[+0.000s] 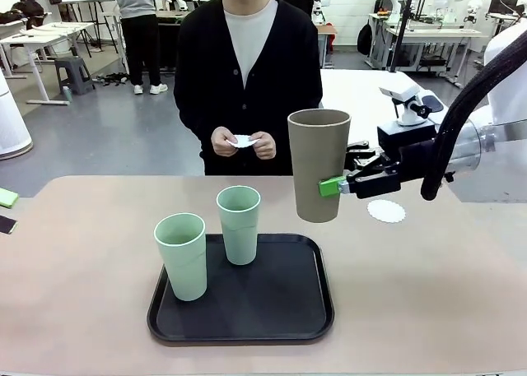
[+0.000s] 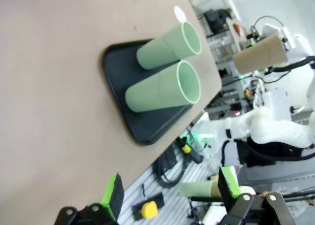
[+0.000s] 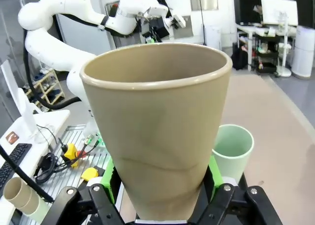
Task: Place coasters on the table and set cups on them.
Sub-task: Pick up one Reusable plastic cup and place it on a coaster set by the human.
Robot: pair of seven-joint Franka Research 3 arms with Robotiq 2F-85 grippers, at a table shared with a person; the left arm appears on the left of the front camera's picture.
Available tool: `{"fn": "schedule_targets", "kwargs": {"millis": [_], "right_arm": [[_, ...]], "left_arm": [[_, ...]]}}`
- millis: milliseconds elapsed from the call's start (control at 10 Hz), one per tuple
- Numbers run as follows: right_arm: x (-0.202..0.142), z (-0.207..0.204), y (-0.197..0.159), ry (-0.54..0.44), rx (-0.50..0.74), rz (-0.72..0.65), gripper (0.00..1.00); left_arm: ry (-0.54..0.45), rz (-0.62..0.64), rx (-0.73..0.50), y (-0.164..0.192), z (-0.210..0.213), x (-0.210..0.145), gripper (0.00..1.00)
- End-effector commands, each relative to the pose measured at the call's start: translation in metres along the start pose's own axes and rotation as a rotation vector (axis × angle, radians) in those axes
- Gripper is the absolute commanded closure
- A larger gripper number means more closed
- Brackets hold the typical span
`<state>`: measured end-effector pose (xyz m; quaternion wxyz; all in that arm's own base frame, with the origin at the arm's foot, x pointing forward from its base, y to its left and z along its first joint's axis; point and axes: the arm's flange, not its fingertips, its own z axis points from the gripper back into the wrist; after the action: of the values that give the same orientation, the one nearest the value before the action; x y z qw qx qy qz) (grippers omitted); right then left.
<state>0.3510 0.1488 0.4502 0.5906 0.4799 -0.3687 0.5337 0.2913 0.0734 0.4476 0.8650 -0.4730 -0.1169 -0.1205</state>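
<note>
While the right tool (image 1: 326, 187) clamps the taupe cup (image 1: 317, 162) low on its wall, green pads pressed to both sides, the cup hangs upright and clear of the bench (image 1: 82, 269), at one o'clock from the black tray (image 1: 276, 306).

- Near mint cup (image 1: 182, 257): upright on the tray, at its nine o'clock side.
- Far mint cup (image 1: 239, 225): upright on the tray, at its twelve o'clock edge, apart from the first.
- Bench coaster (image 1: 386, 211): flat on the bench at two o'clock from the tray, near the taupe cup's base on its three o'clock side and under the right tool's body.
- Held coaster (image 1: 242, 141): pinched between the person's hands (image 1: 263, 145), beyond the bench's twelve o'clock edge.
- Left tool (image 2: 171, 189): jaws spread wide, nothing between them, at the bench's nine o'clock side, with the tray and both mint cups ahead of it.
- Green object (image 1: 6, 197) and dark flat object (image 1: 5, 225): at the bench's nine o'clock edge, too cropped to identify.
- Right wrist view: the taupe cup sits between the pads, one mint rim at four o'clock behind it.
</note>
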Motion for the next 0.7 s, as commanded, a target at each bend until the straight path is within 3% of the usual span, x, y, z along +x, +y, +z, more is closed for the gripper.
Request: {"fn": "schedule_targets", "kwargs": {"millis": [0,400,500,600], "right_arm": [[-0.002,0.002,-0.001,-0.025,0.016,0.011,1.00],[-0.002,0.002,-0.001,-0.025,0.016,0.011,1.00],[0.000,0.000,0.000,-0.003,0.009,0.000,0.18],[0.008,0.035,-0.026,-0.035,0.043,0.056,0.18]], "left_arm": [[-0.006,-0.007,-0.012,-0.001,-0.001,0.002,0.00],[-0.006,-0.007,-0.012,-0.001,-0.001,0.002,0.00],[-0.006,-0.007,-0.012,-0.001,-0.001,0.002,0.00],[-0.006,-0.007,-0.012,-0.001,-0.001,0.002,0.00]]}}
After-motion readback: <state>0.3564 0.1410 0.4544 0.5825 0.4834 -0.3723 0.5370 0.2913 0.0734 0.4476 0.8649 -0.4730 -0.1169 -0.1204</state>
